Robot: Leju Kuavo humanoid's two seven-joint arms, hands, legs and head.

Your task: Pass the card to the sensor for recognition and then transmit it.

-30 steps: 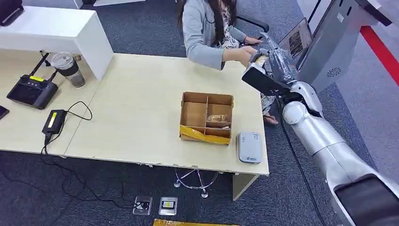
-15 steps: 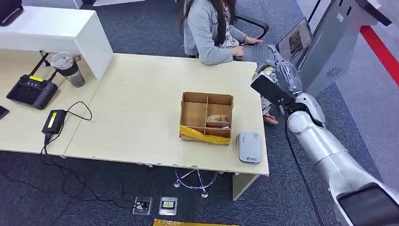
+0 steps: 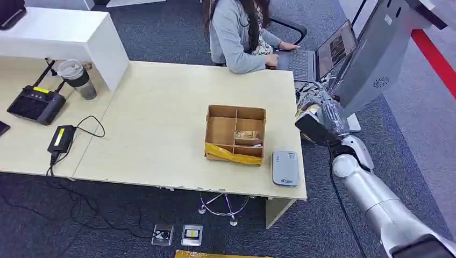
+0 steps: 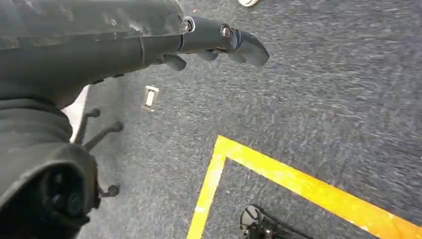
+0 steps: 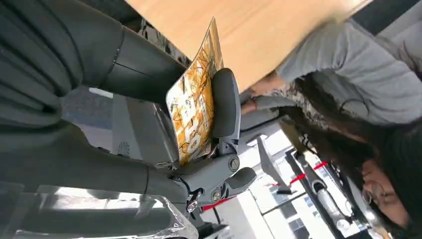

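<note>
Orange and yellow print marks the card [image 5: 195, 107], and I see it pinched in my right hand [image 5: 214, 129] in the right wrist view, one face against the thick grey thumb [image 5: 225, 102] and the other against the darker fingers behind it. From the head view the right hand [image 3: 317, 110] sits off the right end of the counter [image 3: 161, 118], level with the cardboard box [image 3: 235, 133], with a sliver of the card [image 3: 307, 109] just showing at the fingers. The grey sensor [image 3: 285, 167] lies flat on the counter just beside the box's right front corner, well apart from the card. The box is open-topped, split into compartments, with yellow tape along its front wall.

My left hand [image 4: 219, 45] hangs over dark carpet [image 4: 323, 89] with a yellow line [image 4: 298, 186] on it; the fingers are apart and slightly curled, holding nothing.

A person in a grey top [image 3: 236, 32] sits at the far side of the counter, a hand on a laptop [image 3: 322, 54]. On the left part of the counter I see a plastic cup [image 3: 78, 78], a black controller [image 3: 36, 103] and a black power brick [image 3: 62, 137] with its cable.
</note>
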